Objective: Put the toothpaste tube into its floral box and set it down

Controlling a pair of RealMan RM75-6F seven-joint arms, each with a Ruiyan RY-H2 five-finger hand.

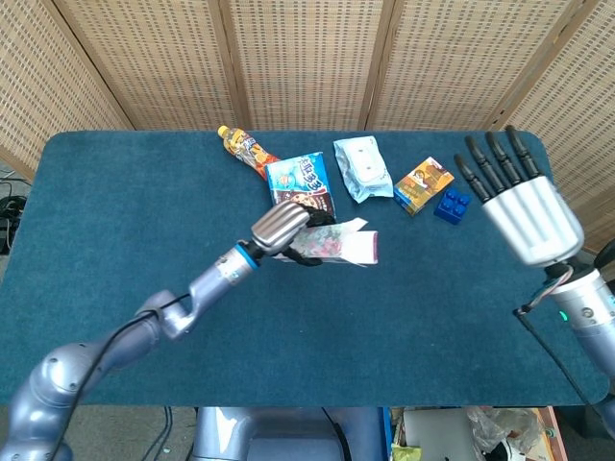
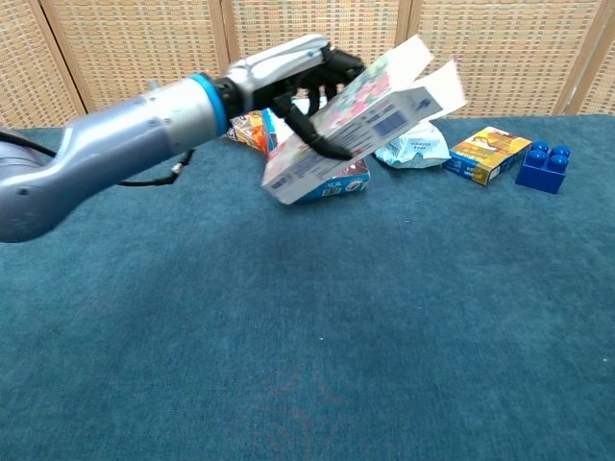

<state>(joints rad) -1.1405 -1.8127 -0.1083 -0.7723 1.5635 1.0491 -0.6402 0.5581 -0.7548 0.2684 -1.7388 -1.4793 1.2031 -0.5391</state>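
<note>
The floral toothpaste box (image 1: 333,244) (image 2: 357,120) hangs above the table, tilted, its end flaps open toward the right. My left hand (image 1: 286,230) (image 2: 298,82) grips it near its left end from the side. No tube shows outside the box; whether it lies inside cannot be told. My right hand (image 1: 519,202) is raised at the right side of the table, fingers spread and straight, holding nothing. The chest view does not show it.
At the back of the blue table (image 1: 144,221) lie a drink bottle (image 1: 245,149), a cookie box (image 1: 301,187) (image 2: 332,182), a wipes pack (image 1: 361,168) (image 2: 415,149), a small orange box (image 1: 423,184) (image 2: 489,154) and a blue toy brick (image 1: 452,205) (image 2: 543,165).
</note>
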